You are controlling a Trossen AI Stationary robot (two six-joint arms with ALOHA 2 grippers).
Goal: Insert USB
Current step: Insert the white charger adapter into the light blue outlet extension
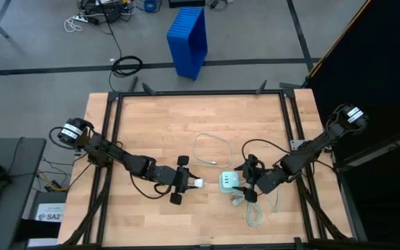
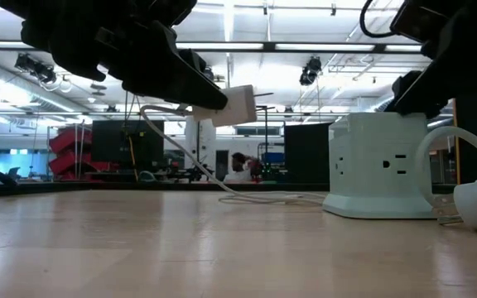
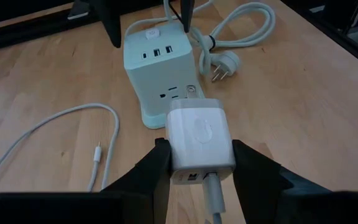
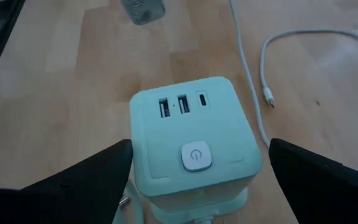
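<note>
- Left gripper (image 3: 194,171): fingers clamped on a white boxy adapter (image 3: 199,138), held clear of the table (image 1: 151,125); prongs aimed at the side outlet of the pale green charger block (image 3: 160,68), just short of it.
- White cable leaving the adapter's rear, running back between the fingers.
- Right gripper (image 4: 194,168): fingers spread wide on either side of the charger block (image 4: 191,140), not visibly touching it; block's top face with two USB ports, one small port and a power button.
- USB (image 3: 73,121): thin white cable in a loop flat on the wood, silvery tip (image 3: 97,151) lying free beside the block, gripped by nothing.
- Bundled white cord (image 3: 241,31) with grey plug on the block's far side.
</note>
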